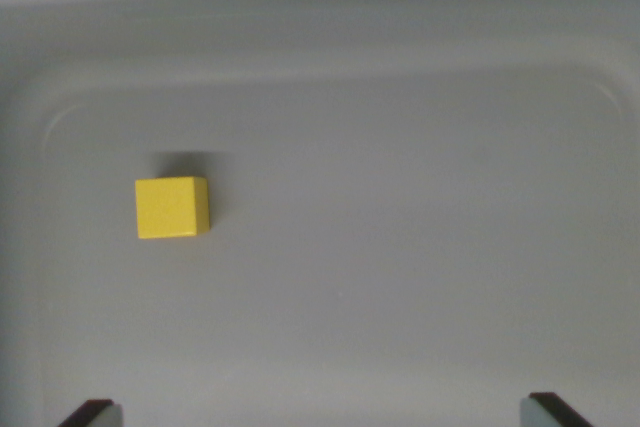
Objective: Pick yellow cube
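Yellow cube (172, 207) sits alone on the floor of a pale grey tray (420, 277), left of centre in the wrist view, untouched.

Two dark fingertips (92, 412) peek in at the near edge, one at each bottom corner, standing wide apart with nothing between them, so the gripper (322, 415) is spread open and empty. It hangs well clear of the cube, which lies farther in and off to the left of the gap. To my eye the cube looks small, rigid and light, probably painted wood or plastic, with smooth flat faces that may be a little slick. Its sides run square to the view, so pinching two opposite vertical faces, low and centred, seems the sound hold.
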`<action>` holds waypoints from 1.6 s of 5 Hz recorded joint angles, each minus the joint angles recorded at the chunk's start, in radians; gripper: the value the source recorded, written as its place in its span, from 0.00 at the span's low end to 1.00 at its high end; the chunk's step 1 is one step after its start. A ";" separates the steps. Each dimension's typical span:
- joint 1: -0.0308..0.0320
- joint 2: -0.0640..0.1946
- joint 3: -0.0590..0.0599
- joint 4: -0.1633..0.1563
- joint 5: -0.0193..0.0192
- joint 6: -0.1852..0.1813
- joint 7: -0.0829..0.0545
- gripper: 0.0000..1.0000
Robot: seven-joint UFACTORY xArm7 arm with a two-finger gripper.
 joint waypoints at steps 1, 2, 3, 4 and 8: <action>0.0000 0.000 0.000 0.000 0.0000 0.000 0.000 0.00; 0.0049 0.015 0.003 -0.009 -0.0023 -0.022 0.005 0.00; 0.0049 0.015 0.003 -0.009 -0.0023 -0.022 0.005 0.00; 0.0108 0.035 0.006 -0.021 -0.0050 -0.049 0.011 0.00; 0.0257 0.082 0.015 -0.049 -0.0119 -0.117 0.026 0.00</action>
